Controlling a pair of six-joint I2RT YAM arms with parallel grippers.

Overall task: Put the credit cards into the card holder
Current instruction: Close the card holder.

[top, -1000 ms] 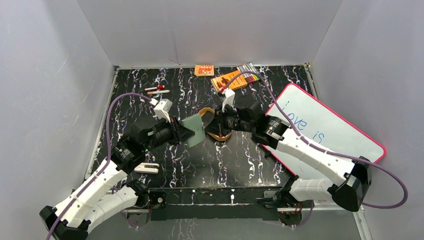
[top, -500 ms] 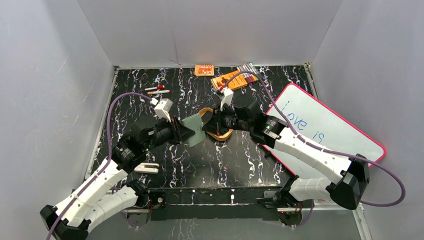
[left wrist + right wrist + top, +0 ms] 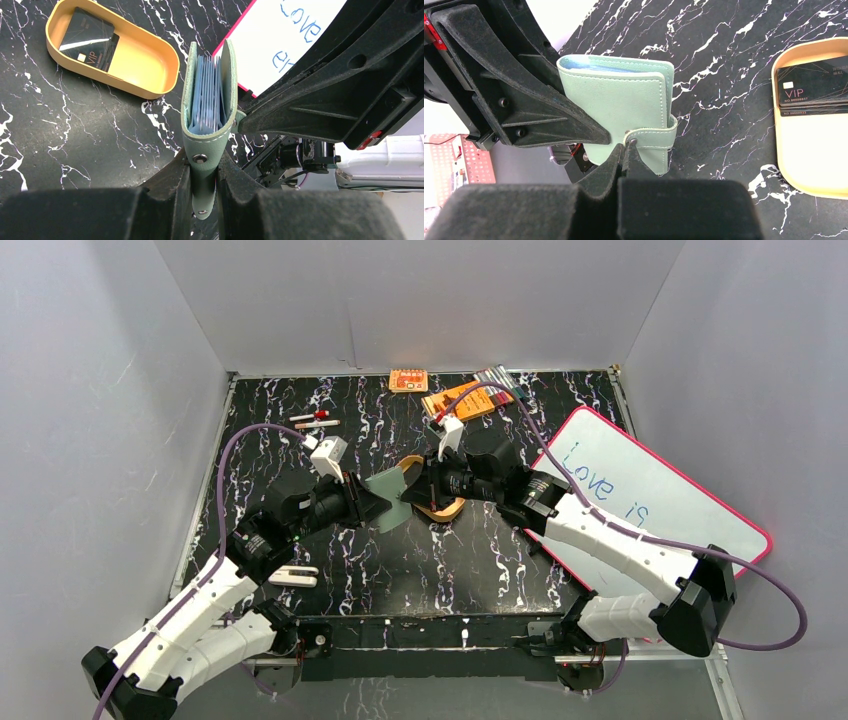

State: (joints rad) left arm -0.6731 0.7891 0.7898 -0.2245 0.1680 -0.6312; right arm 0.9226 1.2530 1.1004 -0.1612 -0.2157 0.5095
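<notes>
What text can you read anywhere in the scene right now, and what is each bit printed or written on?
"VIP": on the top credit card, lying in the tan tray.
"Love is": blue handwriting on the whiteboard.
Number line under "VIP": too small to read.
Orange box and orange booklet: print too blurred to read.
</notes>
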